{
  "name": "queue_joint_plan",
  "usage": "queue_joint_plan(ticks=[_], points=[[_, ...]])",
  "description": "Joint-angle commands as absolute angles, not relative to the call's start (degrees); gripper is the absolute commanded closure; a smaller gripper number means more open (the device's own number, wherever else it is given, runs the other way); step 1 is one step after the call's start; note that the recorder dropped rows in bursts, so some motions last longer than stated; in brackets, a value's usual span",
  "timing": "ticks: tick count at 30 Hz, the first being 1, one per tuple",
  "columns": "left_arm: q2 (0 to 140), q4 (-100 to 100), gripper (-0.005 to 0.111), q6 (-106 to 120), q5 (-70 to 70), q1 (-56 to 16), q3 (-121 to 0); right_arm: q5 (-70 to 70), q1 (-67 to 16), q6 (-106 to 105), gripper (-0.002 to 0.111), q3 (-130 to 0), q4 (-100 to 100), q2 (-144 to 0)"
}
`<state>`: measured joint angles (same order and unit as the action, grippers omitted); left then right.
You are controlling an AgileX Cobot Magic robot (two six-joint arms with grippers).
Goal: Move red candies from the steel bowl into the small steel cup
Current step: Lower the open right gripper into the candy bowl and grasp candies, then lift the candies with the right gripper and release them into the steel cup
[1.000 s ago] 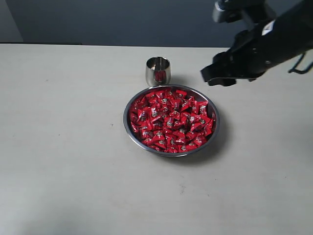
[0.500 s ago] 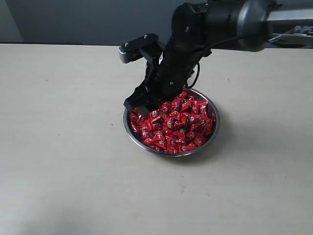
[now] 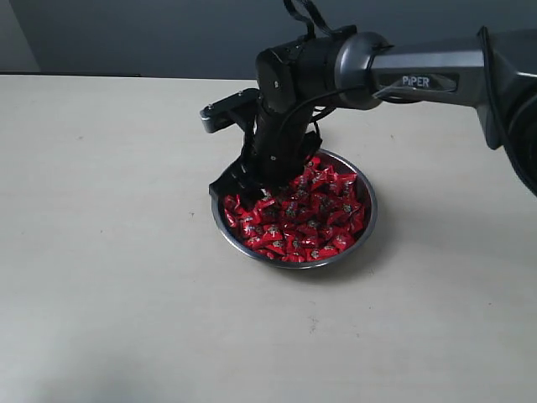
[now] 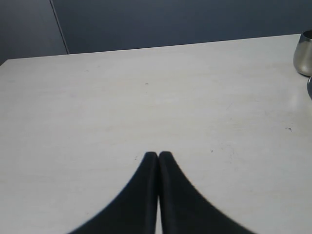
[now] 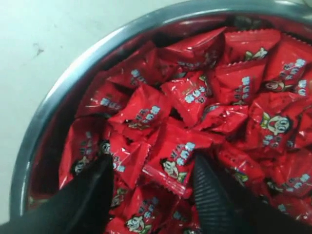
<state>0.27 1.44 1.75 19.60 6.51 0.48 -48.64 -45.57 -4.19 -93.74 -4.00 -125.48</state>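
The steel bowl (image 3: 370,220) sits mid-table, heaped with red candies (image 3: 315,220). My right arm reaches across it, and the right gripper (image 3: 242,190) dips into the pile at the bowl's left side. In the right wrist view the right gripper (image 5: 152,171) is open, its fingers (image 5: 207,190) pushed down among the red candies (image 5: 187,97), with a few wrappers lying between them, near the bowl's rim (image 5: 63,87). The arm hides the small steel cup in the exterior view; the small steel cup (image 4: 303,52) shows in the left wrist view. My left gripper (image 4: 158,155) is shut on nothing over bare table.
The pale table (image 3: 109,252) spreads wide to the left of and in front of the bowl. A dark wall (image 3: 126,34) runs behind the table's far edge. The right arm's black link (image 3: 419,71) spans the space above the bowl's back right.
The right arm swung in from the back right, crossed over the cup and dropped its open gripper into the candies at the bowl's left side. The cup is now hidden behind it.
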Motion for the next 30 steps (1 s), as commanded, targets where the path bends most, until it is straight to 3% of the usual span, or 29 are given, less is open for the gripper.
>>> queue_joint_plan(ticks=[1,4,7,22,30], points=[[0.0,1.55,0.106,1.68,19.31,6.2,0.0,-49.17,-45.71,-3.84,0.068,-94.1,-3.26,-125.47],[0.0,1.55,0.106,1.68,19.31,6.2,0.0,-49.3,-45.71,-3.84,0.095,-94.1,-2.89,-125.47],[0.0,1.55,0.106,1.68,19.31,6.2,0.0,-49.3,-45.71,-3.84,0.109,-94.1,-2.89,-125.47],[0.0,1.55,0.106,1.68,19.31,6.2,0.0,-48.29,-45.35,-3.84,0.109,-94.1,0.0,-114.64],[0.0,1.55,0.106,1.68,19.31,6.2,0.0,-45.32,-34.51,-4.4,0.109,-106.02,-3.24,-122.57]])
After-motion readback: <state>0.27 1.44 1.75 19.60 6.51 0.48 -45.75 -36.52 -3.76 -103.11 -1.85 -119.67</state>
